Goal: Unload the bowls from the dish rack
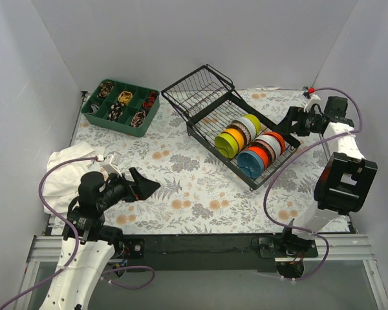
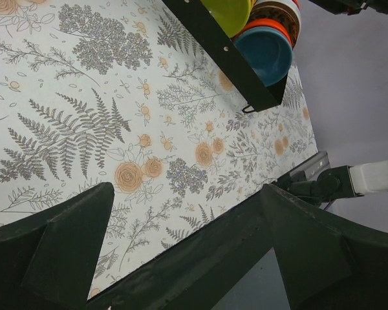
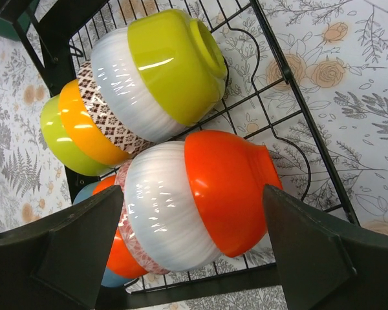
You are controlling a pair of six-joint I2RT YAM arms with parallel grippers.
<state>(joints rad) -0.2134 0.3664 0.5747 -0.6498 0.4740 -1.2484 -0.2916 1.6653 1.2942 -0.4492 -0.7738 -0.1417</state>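
Floral tablecloth carries the rectangular black wire dish rack, where glossy coloured round bowls stand on edge in two rows, probably light, stiff and slippery, best pinched at a rim; both tools gape empty, the right gripper just beside them, the left gripper well apart.

Jaws spread wide, the left gripper points right from the low, bent left arm. The right arm stretches far forward, the right gripper gaping leftward.
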